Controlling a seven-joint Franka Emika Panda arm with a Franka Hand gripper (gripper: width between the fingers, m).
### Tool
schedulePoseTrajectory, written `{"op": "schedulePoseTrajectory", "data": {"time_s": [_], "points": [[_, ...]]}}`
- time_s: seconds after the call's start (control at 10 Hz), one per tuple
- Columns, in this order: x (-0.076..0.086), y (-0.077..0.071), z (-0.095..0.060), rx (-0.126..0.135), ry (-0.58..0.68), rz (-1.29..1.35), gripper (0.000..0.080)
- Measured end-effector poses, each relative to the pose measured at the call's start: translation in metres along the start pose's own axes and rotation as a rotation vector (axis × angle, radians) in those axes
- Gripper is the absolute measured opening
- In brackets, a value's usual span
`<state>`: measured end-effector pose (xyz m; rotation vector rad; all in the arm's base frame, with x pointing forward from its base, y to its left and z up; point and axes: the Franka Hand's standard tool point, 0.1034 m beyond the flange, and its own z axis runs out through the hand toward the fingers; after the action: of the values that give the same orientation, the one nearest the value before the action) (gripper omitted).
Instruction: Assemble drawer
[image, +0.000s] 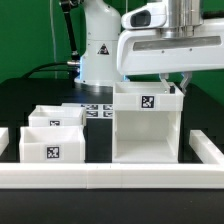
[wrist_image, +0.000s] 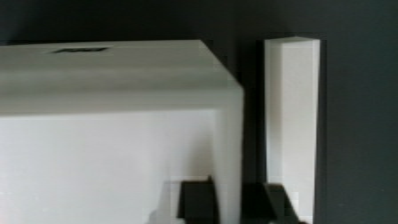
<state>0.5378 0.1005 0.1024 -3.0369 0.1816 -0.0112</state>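
In the left half of the exterior view, two small trays are seen, one in front (image: 52, 148) and one behind (image: 58, 116), open tops upward and the front one's tag facing the camera. The marker board (image: 95, 109) lies behind them. Right of centre, one housing (image: 148, 135) stands upright on the table (image: 30, 92), its open face toward the camera. The gripper (image: 172, 88) is placed at its upper right corner. Low rails (image: 110, 178) border the scene.

Only the wrist view shows the housing's (wrist_image: 107, 90) white surface close up, with a narrow white slab (wrist_image: 292, 110) set apart by a dark gap. Whether the gripper (wrist_image: 237, 205) is clenched on the housing's edge cannot be told.
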Motion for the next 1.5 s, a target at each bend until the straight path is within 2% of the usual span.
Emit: {"op": "schedulePoseTrajectory", "data": {"time_s": [0.3, 0.4, 0.5, 0.7, 0.8, 1.3, 1.5], "points": [[0.002, -0.001, 0.002, 0.012, 0.003, 0.22, 0.0038], [0.01, 0.0, 0.003, 0.024, 0.006, 0.288, 0.0039], [0.024, 0.0, 0.002, 0.05, 0.022, 0.432, 0.0041], [0.037, 0.002, 0.0, 0.076, 0.037, 0.564, 0.0042], [0.041, 0.002, -0.003, 0.079, 0.042, 0.61, 0.0042], [0.041, -0.005, -0.004, 0.101, 0.027, 0.809, 0.0042], [0.039, -0.006, -0.002, 0.122, -0.002, 1.026, 0.0042]]}}
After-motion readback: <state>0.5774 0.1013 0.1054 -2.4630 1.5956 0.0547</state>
